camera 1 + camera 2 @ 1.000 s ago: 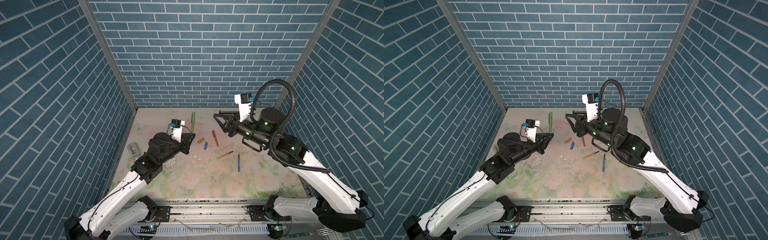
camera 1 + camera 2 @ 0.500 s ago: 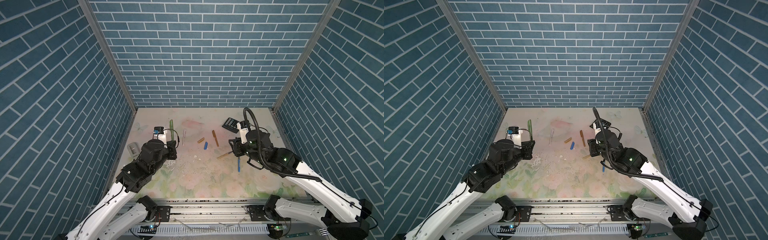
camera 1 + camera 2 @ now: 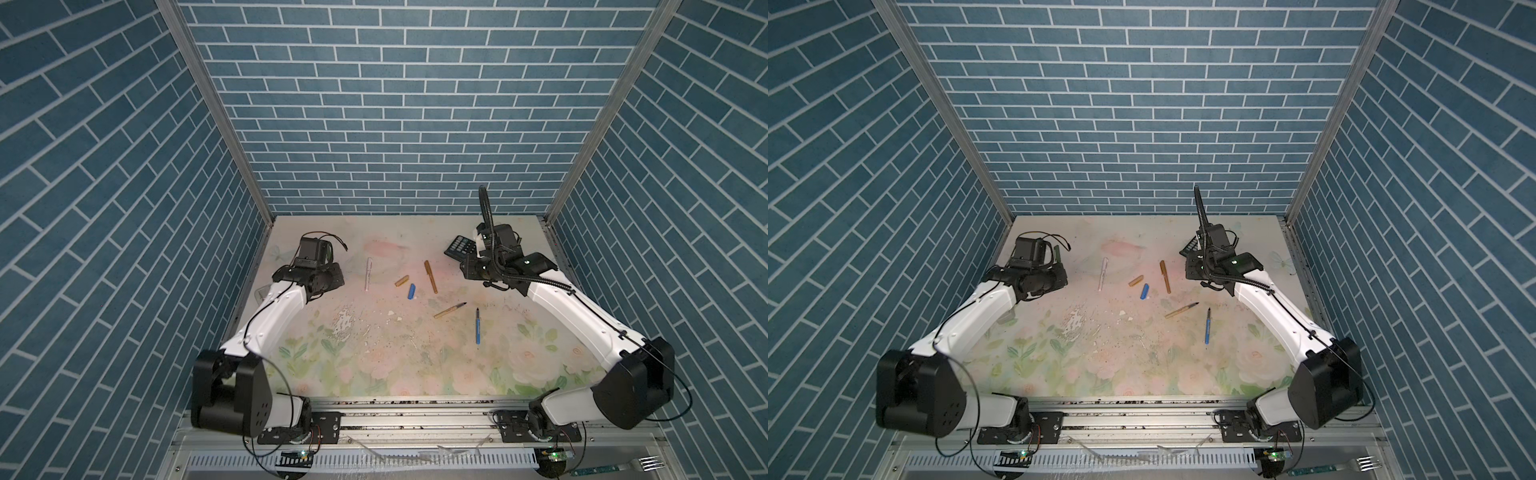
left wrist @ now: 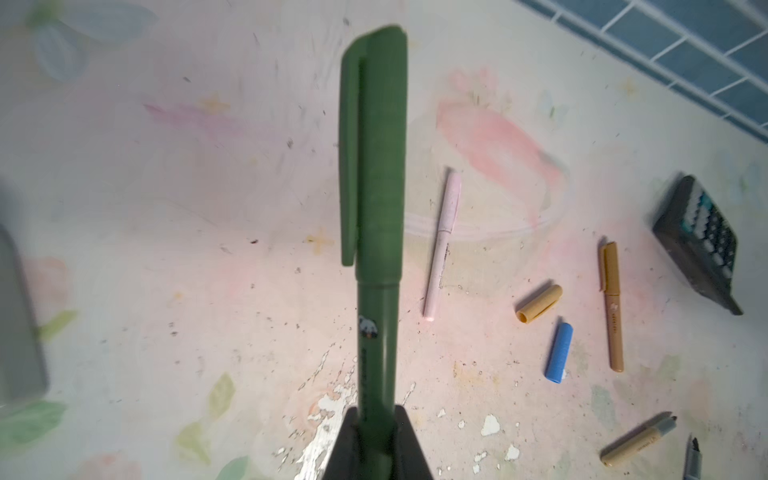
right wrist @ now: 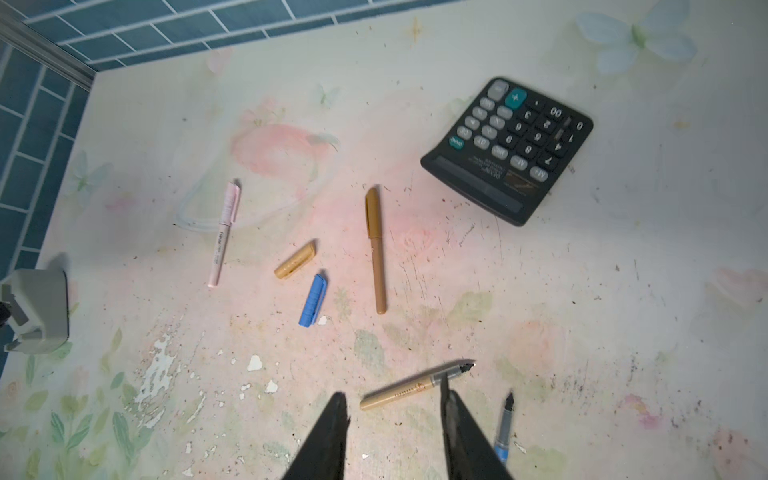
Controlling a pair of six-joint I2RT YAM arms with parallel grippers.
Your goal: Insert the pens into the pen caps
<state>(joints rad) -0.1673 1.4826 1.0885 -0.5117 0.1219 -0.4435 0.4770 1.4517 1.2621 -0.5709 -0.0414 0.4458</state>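
Green pen (image 4: 380, 208) capped, clamped in our left claw (image 4: 377, 415).
On the surface (image 5: 623, 291) we see pink pen (image 5: 222, 237) and brown pen (image 5: 376, 249) capped; tan cap (image 5: 295, 260) and blue cap (image 5: 313, 300) loose between them; tan pen (image 5: 415, 386) and blue pen (image 5: 503, 428) uncapped under our right claw (image 5: 394, 390), jaws partly apart, gripping nothing. Calculator (image 5: 507, 149) beyond.

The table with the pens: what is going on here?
Pens are getting their caps. The left hand grips a slim green pen, its green cap already on. The right hand is open, pointing toward an uncapped tan pen on the floral table. Its short tan cap and a stubby blue cap lie loose; the uncapped blue pen waits nearby. The pale pink pen and the brown pen lie capped.
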